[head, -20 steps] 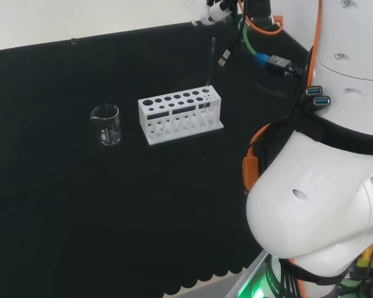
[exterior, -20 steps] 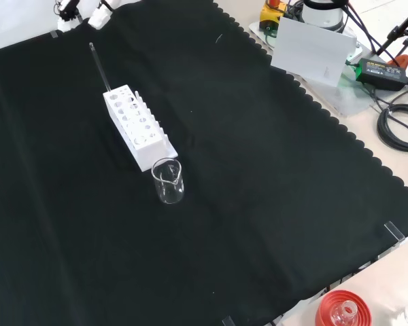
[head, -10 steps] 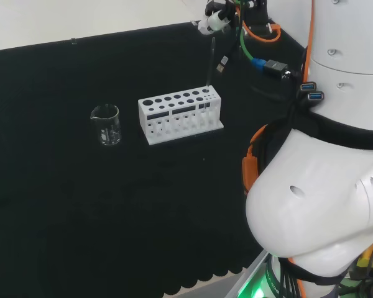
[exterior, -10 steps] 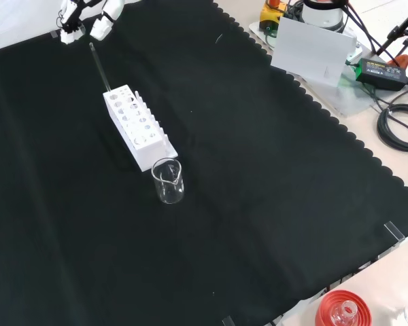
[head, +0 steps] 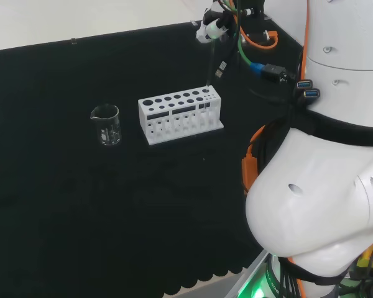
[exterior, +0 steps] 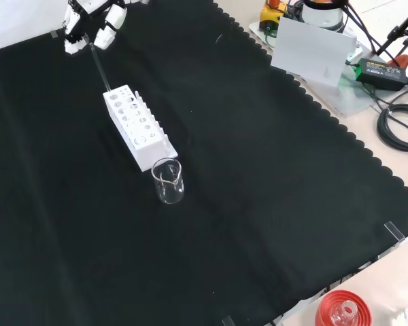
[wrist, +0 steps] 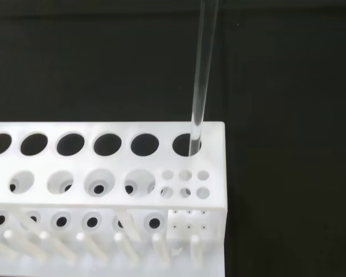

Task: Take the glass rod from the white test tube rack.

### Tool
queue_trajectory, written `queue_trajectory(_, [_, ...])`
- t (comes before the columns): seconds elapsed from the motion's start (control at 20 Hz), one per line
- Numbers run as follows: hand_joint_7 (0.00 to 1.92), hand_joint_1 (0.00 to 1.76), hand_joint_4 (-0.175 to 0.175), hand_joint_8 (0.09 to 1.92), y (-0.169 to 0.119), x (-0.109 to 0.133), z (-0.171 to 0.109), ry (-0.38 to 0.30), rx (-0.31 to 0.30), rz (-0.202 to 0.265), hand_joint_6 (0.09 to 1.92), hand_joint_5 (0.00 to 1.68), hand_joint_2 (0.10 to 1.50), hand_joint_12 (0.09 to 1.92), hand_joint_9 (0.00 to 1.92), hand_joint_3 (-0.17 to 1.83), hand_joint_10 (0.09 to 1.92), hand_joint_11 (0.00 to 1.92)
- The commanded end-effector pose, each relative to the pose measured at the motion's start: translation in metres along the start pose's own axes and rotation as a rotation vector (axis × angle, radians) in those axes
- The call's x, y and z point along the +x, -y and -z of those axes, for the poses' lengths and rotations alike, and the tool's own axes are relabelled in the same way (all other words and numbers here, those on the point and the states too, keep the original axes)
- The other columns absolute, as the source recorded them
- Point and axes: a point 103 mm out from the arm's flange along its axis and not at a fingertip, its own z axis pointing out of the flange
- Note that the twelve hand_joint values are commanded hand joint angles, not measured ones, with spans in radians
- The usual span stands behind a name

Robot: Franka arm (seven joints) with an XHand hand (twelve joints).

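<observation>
Nearest in the front view, a small empty beaker (exterior: 168, 181) just off the near end of the white rack (exterior: 137, 127); farther on, the rack itself, set toward the far left part of the black cloth (exterior: 258, 176), well in from its scalloped right edge; farthest, the glass rod (exterior: 100, 68), standing in the end hole of the rack's back row, leaning slightly, its top reaching up to the hand (exterior: 88, 24).

Step in hand, by the look of it: closing on the top of the rod. Best done by bringing the fingertips (exterior: 107, 34) in evenly from both sides; pinching near the top, not bumping it sideways, since a thin glass rod seated in a hole could lever against the rim and tip the light rack; then lifting straight along the rod's own line until the lower end clears the hole. In the wrist view, rod (wrist: 200, 81) seated in the corner hole, rack (wrist: 104, 190) flat on the cloth.

Hand: fingers parted, one tip each side of the rod's top; holding nothing yet; contact with the glass too fine to tell. Same seen in the head view: hand (head: 212, 26) above the rod (head: 209, 65).
</observation>
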Motion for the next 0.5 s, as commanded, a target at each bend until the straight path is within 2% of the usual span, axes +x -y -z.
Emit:
queue_trajectory(0.05, [0.62,0.45,-0.086,0.87,-0.003,0.001,-0.008,-0.011,0.021,0.014,0.6,0.3,1.23,1.33,0.8,-0.17,0.83,0.64])
queue_trajectory(0.3, [0.61,0.45,-0.086,0.87,-0.009,-0.001,-0.016,-0.015,0.051,0.02,0.61,0.3,1.23,1.32,0.82,-0.17,0.82,0.66])
queue_trajectory(0.5, [0.58,0.62,-0.094,0.88,-0.015,-0.003,-0.017,-0.004,0.052,0.024,0.7,0.36,1.19,1.3,0.82,-0.17,0.82,0.7])
